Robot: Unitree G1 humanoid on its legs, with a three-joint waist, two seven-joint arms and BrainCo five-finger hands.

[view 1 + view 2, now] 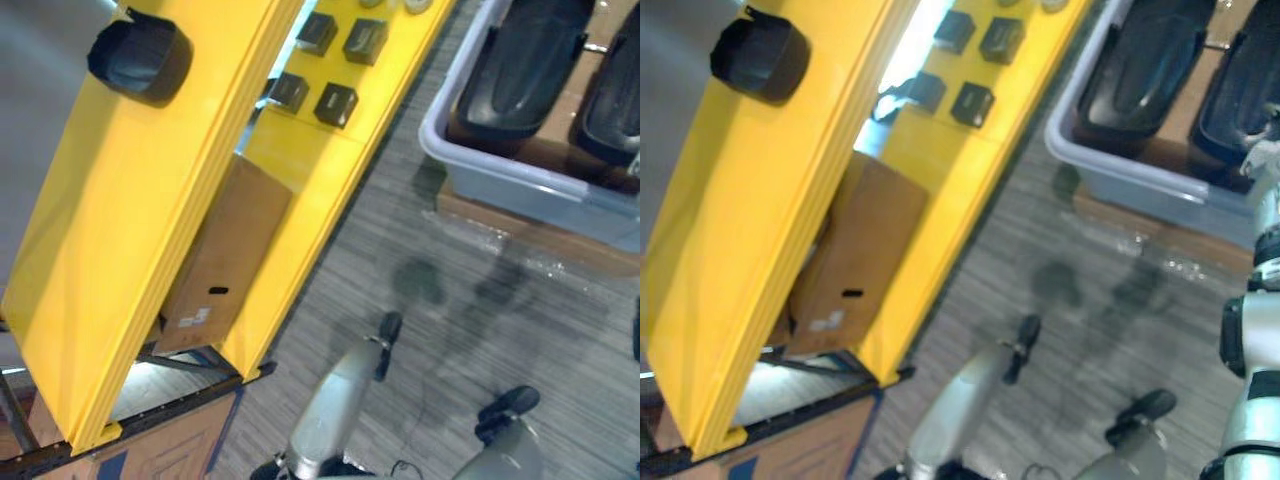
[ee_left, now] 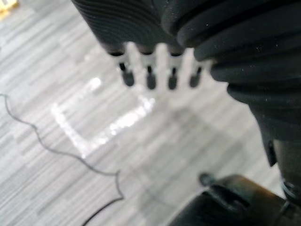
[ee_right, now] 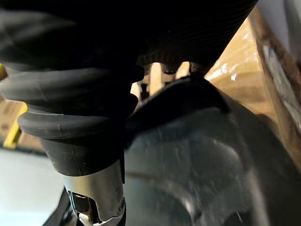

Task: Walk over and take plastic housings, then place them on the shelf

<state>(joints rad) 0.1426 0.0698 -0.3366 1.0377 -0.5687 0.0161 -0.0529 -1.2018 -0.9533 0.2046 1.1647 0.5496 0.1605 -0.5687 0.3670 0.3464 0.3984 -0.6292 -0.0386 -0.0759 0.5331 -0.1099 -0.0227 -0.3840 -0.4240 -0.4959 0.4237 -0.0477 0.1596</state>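
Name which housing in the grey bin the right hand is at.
The right-side housing: the right hand is at its near end. The left housing lies clear of it.

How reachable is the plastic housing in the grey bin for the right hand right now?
Likely yes: the right hand hangs right against a plastic housing in the open grey bin, nothing between them. Grip unclear.
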